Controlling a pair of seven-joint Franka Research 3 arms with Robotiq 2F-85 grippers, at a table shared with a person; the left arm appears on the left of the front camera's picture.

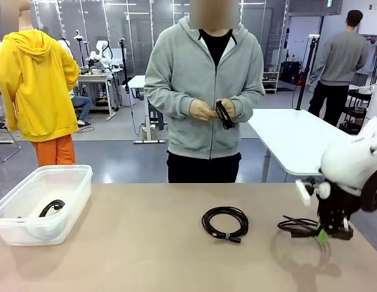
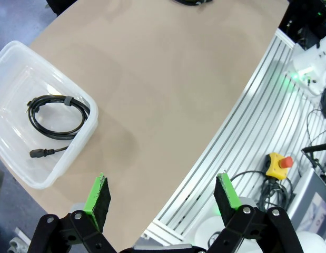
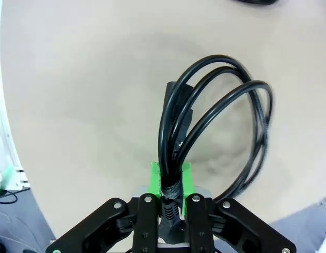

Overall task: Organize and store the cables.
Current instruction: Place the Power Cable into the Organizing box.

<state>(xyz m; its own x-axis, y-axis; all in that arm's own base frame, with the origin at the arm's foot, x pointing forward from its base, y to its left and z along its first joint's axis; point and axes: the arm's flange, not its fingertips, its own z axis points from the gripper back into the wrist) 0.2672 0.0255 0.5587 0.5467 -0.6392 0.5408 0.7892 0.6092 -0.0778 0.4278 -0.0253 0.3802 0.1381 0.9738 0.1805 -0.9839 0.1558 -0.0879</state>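
Note:
My right gripper (image 1: 324, 234) (image 3: 170, 182) is shut on a coiled black cable (image 1: 296, 226) (image 3: 215, 121) at the table's right side, the coil hanging just above the tabletop. A second coiled cable (image 1: 225, 222) lies at the table's middle. A third coil (image 2: 56, 117) (image 1: 51, 207) rests inside the clear plastic bin (image 1: 30, 228) (image 2: 73, 158) at the left. The person across the table holds another black cable (image 1: 223, 114) in both hands. My left gripper (image 2: 161, 192) hangs open above the table's near edge, beside the bin, with nothing between its fingers.
A grooved aluminium rail (image 2: 257, 121) runs along the table's near edge, with a yellow emergency stop button (image 2: 278, 162) and wiring beyond it. A white table (image 1: 298, 137) stands behind the person at the right.

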